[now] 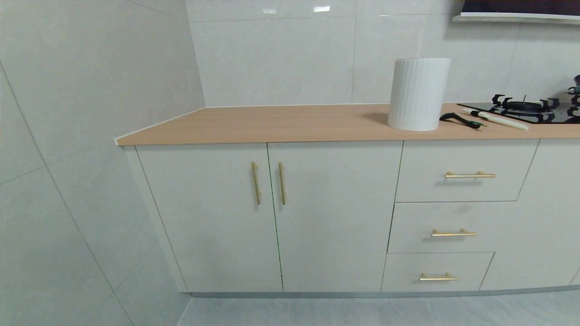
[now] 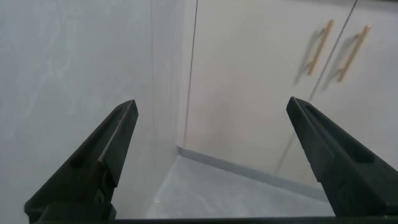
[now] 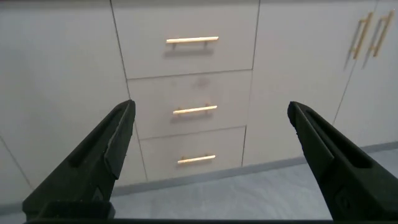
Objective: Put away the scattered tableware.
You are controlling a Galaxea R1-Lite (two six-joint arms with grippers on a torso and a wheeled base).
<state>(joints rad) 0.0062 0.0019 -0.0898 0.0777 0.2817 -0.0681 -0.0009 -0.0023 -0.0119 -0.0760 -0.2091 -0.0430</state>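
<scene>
Wooden countertop [image 1: 281,122] in tiled corner, white cabinet doors [image 1: 208,217] below. White ribbed holder [image 1: 419,94] upright on top; black utensil [image 1: 460,119] and cream utensil [image 1: 496,119] lying just beside it, toward hob [image 1: 530,108]. Left gripper [image 2: 211,107] spread wide, empty, low by cabinet doors. Right gripper [image 3: 211,107] spread wide, empty, facing drawers [image 3: 193,62].

Tiled walls [image 1: 90,68], wooden countertop [image 1: 272,122], white cabinets [image 1: 335,213].

White ribbed cylindrical container [image 1: 419,94] upright on wooden counter [image 1: 272,122]. Black curved utensil [image 1: 458,119] and long cream utensil [image 1: 498,119] lie flat just beside it.
</scene>
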